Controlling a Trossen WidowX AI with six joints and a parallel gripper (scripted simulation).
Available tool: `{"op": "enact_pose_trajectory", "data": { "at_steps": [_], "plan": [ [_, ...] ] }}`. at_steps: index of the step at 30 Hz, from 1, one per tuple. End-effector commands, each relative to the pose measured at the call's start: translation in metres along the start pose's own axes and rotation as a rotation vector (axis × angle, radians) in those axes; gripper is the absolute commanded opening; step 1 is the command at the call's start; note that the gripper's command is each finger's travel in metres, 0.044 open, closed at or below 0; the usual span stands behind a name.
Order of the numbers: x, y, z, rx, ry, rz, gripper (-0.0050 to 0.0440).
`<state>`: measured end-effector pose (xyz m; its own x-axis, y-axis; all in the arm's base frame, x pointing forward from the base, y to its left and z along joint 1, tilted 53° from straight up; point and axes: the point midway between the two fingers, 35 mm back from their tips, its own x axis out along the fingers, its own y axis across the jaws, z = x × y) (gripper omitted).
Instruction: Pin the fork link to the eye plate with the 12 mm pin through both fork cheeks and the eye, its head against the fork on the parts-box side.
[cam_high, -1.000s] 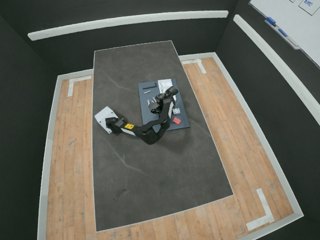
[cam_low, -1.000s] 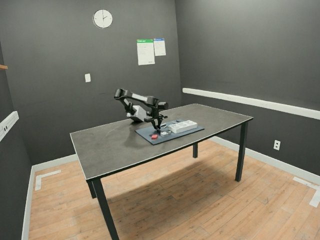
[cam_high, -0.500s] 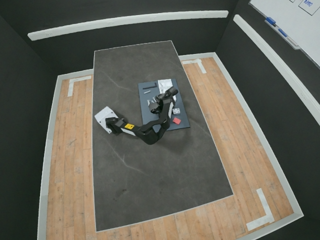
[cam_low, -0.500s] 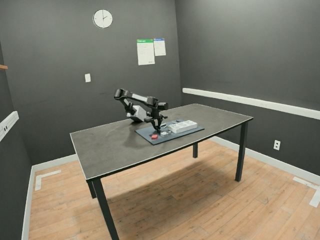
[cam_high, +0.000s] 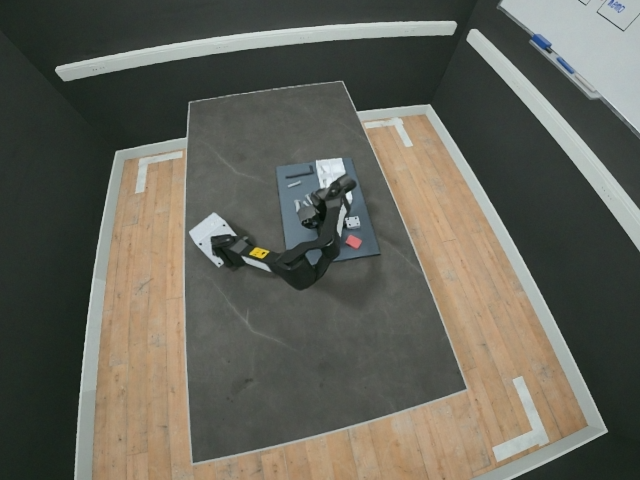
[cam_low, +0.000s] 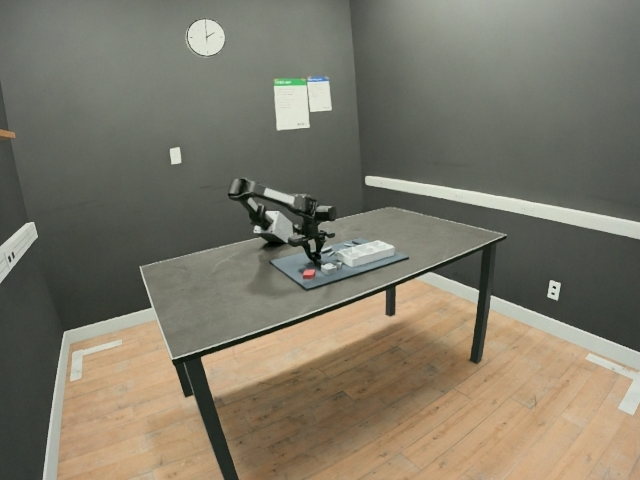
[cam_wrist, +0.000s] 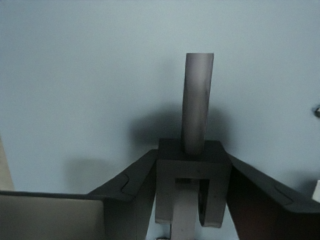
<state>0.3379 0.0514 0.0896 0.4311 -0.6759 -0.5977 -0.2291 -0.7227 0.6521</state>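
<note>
In the wrist view my gripper is shut on the fork link, a dark grey block with two cheeks and a round stem pointing away from me over the blue mat. A lighter grey piece shows in the slot between the cheeks; I cannot tell what it is. In the top view the gripper hangs over the middle of the mat, at some grey parts. A small grey pin lies on the mat's far left part. A grey square part sits to the right of the arm.
A white parts box stands at the mat's far end, also seen in the exterior view. A black bar lies beside it. A red block sits on the mat's near right corner. The arm's white base is at the table's left edge.
</note>
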Motion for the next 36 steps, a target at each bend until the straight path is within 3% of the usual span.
{"op": "enact_pose_trajectory", "data": {
  "at_steps": [1,36],
  "plan": [
    [-0.0064,0.0033,-0.0062,0.017,0.022,-0.013,-0.0050],
    [-0.0036,0.0031,-0.0055,0.015,0.020,-0.011,-0.0050]
  ]
}}
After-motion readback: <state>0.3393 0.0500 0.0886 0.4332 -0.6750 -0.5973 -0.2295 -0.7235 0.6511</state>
